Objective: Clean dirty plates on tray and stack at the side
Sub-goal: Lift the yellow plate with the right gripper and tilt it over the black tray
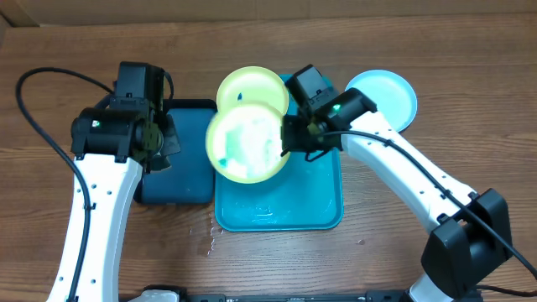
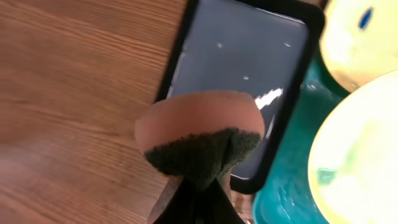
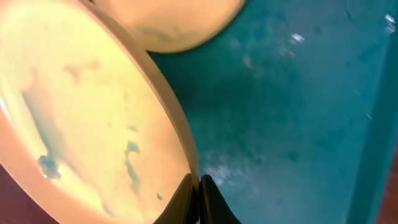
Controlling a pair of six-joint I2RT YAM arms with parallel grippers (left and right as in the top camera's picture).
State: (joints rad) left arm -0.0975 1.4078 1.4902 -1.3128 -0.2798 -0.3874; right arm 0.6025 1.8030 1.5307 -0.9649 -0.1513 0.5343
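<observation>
Right fingers are clenched on the rim of one plate, holding it raised over the left edge of the tray, at centre of the overhead frame. Blue smears mark its face. A second plate lies just behind it at the tray's upper left corner, partly covered by the held one, and carries a small blue mark. A third plate sits on the counter at upper right, just beside the tray. Left fingers grasp a sponge, brown with a dark scouring face, over the navy tray at left. A wet film shows on the turquoise tray's floor.
</observation>
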